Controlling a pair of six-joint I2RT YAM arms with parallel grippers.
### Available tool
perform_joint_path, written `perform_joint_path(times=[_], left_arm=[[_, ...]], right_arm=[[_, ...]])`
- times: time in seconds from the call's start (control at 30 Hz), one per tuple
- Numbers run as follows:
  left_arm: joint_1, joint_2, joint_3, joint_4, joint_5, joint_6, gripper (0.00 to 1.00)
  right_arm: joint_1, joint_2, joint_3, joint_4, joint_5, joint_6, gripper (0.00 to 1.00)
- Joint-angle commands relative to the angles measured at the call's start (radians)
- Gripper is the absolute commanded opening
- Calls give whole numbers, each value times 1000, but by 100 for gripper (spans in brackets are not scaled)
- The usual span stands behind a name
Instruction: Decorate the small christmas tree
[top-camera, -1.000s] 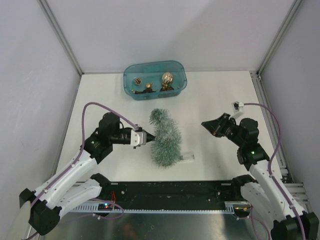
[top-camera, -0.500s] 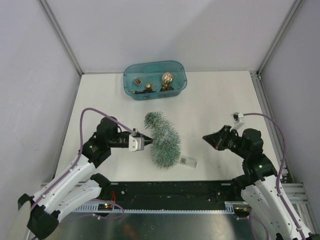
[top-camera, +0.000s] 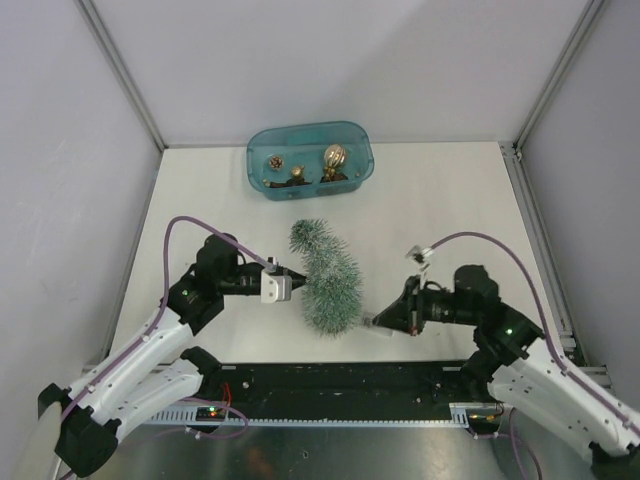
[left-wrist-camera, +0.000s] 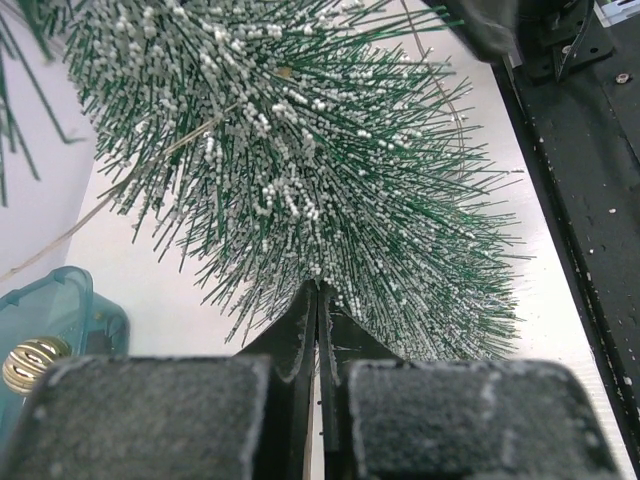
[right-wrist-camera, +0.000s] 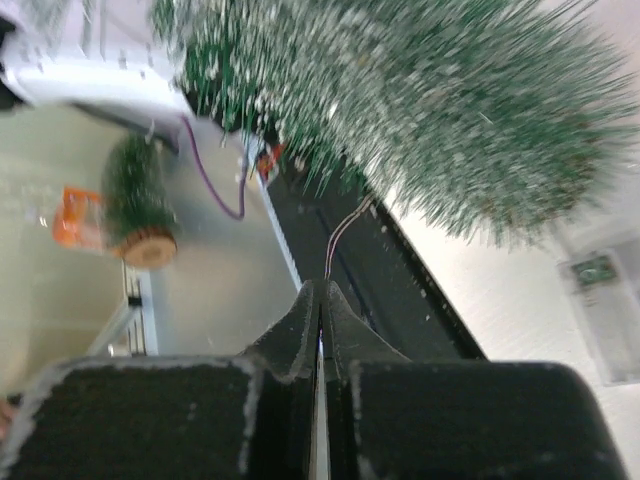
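The small christmas tree (top-camera: 330, 285) stands upright mid-table, bent, with its tip toward the tub. Its frosted bristles fill the left wrist view (left-wrist-camera: 300, 150) and blur across the top of the right wrist view (right-wrist-camera: 420, 90). My left gripper (top-camera: 294, 286) is shut, its tips (left-wrist-camera: 318, 288) pressed into the branches on the tree's left flank; nothing shows between the jaws. My right gripper (top-camera: 384, 319) is shut on a thin wire, low beside the tree's wide end, its tips (right-wrist-camera: 320, 287) pinching it. The wire (right-wrist-camera: 345, 232) runs from them to the tree.
A teal tub (top-camera: 258, 150) at the back holds a gold ornament (top-camera: 334, 157) and brown ornaments (top-camera: 296, 172); its corner (left-wrist-camera: 50, 310) shows in the left wrist view. A small clear box (right-wrist-camera: 597, 290) lies by the tree's wide end. The black rail (top-camera: 340, 385) borders the near edge.
My right arm swung in from the right and dropped toward the tree's wide end and the clear box. The left gripper and tree shifted slightly nearer; both grippers stayed shut.
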Motion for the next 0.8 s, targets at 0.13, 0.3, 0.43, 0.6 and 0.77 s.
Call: perform_joint_path(times=[0.13,0.3,0.43,0.6,0.77], left_arm=[[-5,-18,-21,23,-29,16,0],[-15,-21,-19,25,-34,6,0],[-23,-29,-23,28,-36,-1,0],[-24,-45,-35,28,-43,-5,0],[-25,-60,-43,27,-48,-4,0]], right_arm=[[382,157,62,27,289,-148,0],[479,225,64,90,465,-188,8],[511,306,58,215,630,-217,16],[533,409,49,395,756,-246,21],[582,473,49,484,839,-274,34]])
